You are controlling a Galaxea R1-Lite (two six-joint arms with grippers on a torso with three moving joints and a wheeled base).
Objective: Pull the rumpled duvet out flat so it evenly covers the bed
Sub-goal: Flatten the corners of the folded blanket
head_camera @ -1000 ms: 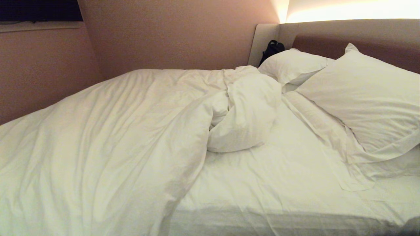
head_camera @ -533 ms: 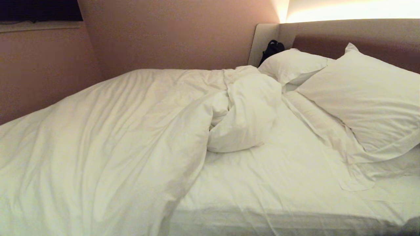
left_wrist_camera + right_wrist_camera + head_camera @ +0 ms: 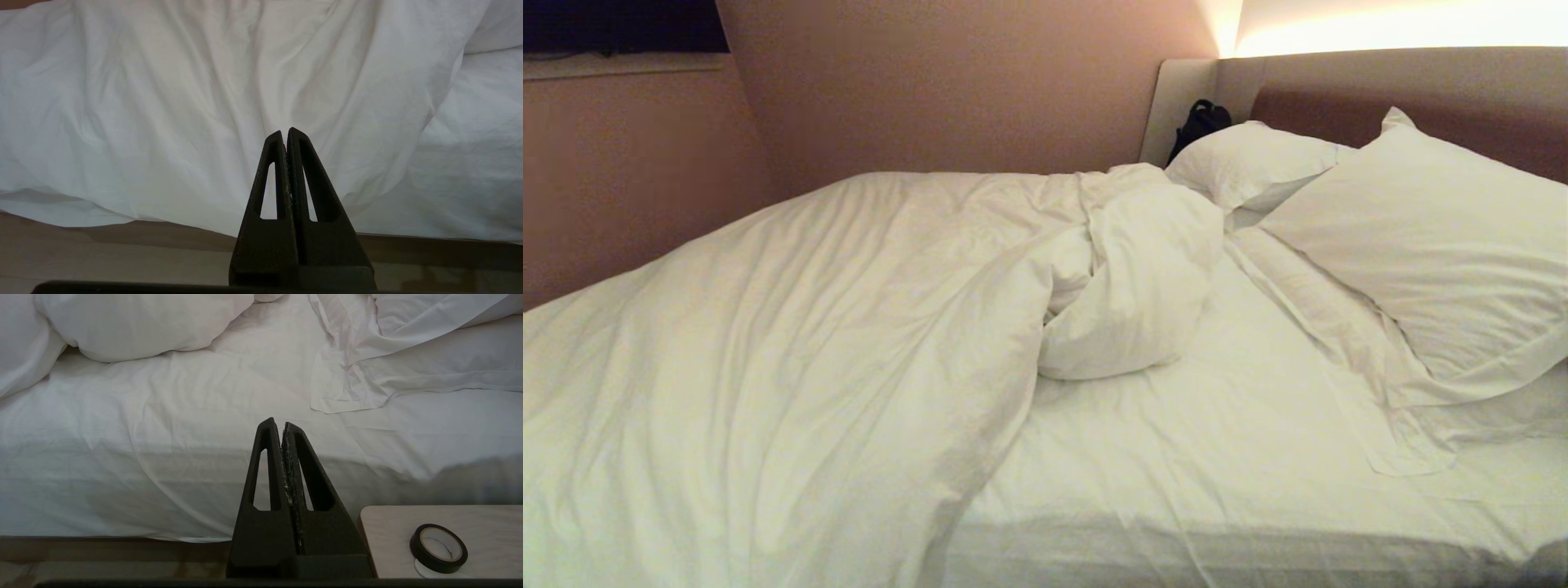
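White duvet (image 3: pixel 792 343) bunched left | bed (image 3: pixel 1217 457) sheet bare right

**Legible text: none**

Checked all three views for writing. No letters, numbers, brand marks or signs can be read on any surface. The roll of tape (image 3: pixel 439 548) on the small table (image 3: pixel 392 522) shows a plain black outer face and a pale inner core, with no print visible. The bedding shows no label or tag.
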